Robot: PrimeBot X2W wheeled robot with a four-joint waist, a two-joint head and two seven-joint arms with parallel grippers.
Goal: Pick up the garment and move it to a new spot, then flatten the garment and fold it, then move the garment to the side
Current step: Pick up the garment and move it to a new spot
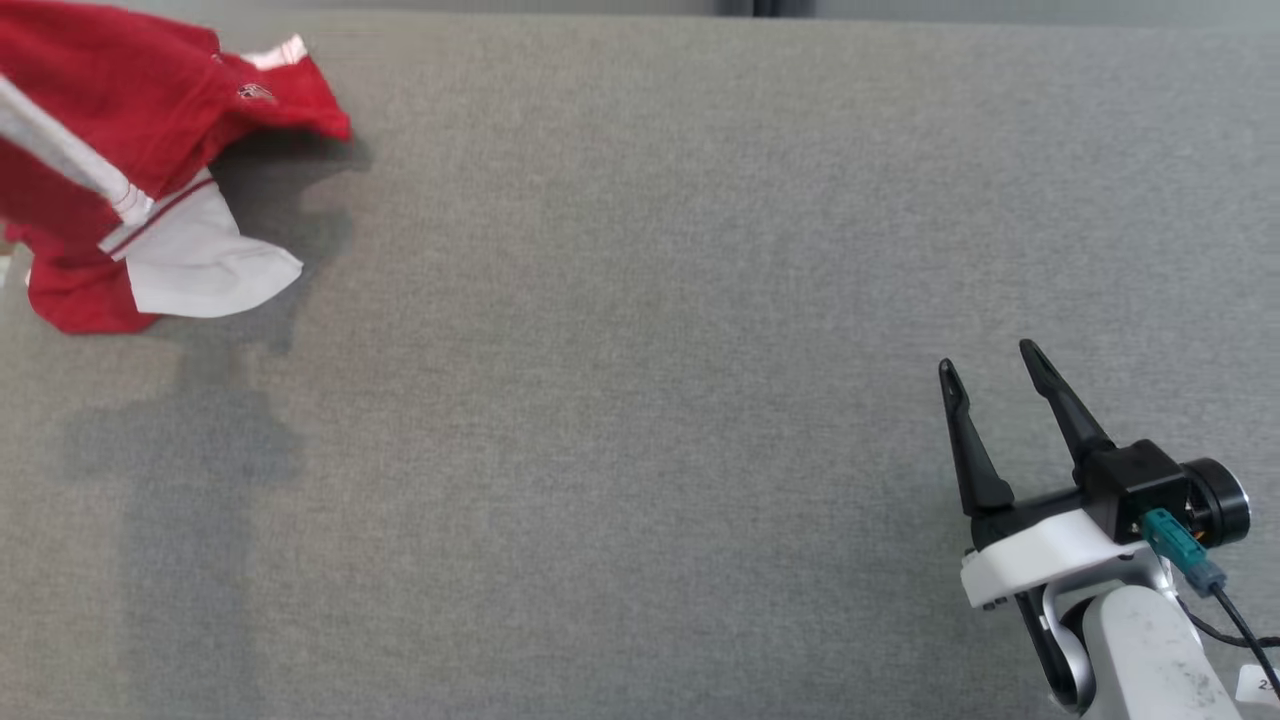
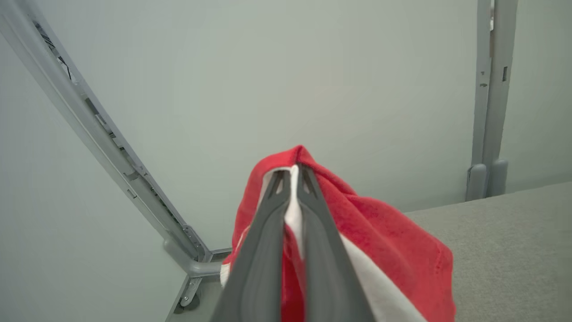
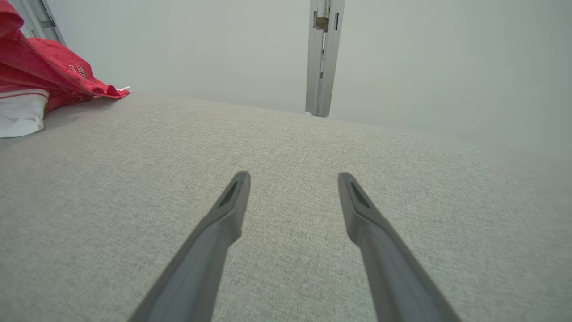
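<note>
While the left tool (image 2: 292, 172) pinches the red-and-white jersey (image 1: 130, 90) at the far-left edge of the bench (image 1: 640, 420), the right tool (image 1: 987, 356) gapes near right, well apart.

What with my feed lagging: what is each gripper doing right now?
Left gripper: shut on the garment.
Right gripper: open, holding nothing.

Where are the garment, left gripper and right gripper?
garment (image 1: 150, 100): head view, on its red body fabric.
left gripper (image 2: 292, 172): left wrist view, between the fingertips, shut on the garment.
right gripper (image 1: 988, 356): head view, in the gap between its open fingertips.
</note>
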